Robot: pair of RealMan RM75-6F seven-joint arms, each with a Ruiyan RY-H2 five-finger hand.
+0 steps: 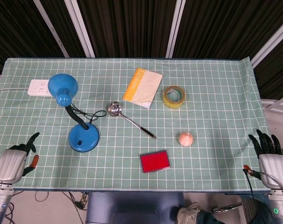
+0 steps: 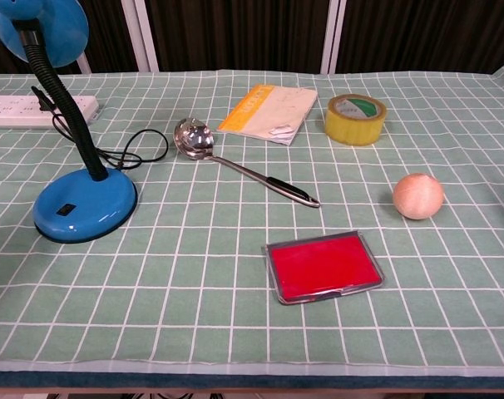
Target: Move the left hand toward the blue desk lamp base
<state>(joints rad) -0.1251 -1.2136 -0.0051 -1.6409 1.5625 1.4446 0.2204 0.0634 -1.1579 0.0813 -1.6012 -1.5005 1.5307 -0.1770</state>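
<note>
The blue desk lamp stands at the table's left, its round base (image 1: 83,137) (image 2: 85,205) flat on the cloth, a black gooseneck rising to the blue shade (image 1: 62,87) (image 2: 44,27). My left hand (image 1: 13,161) hovers over the table's front-left corner, well to the left of the base and a little nearer the front, holding nothing, fingers apart. My right hand (image 1: 271,156) sits off the table's front-right corner, fingers apart and empty. Neither hand shows in the chest view.
A white power strip (image 1: 39,87) lies behind the lamp, its black cord (image 1: 95,115) looping by the base. A steel ladle (image 1: 130,120), yellow-edged booklet (image 1: 142,87), tape roll (image 1: 173,96), peach-coloured ball (image 1: 186,138) and red flat case (image 1: 155,161) lie to the right.
</note>
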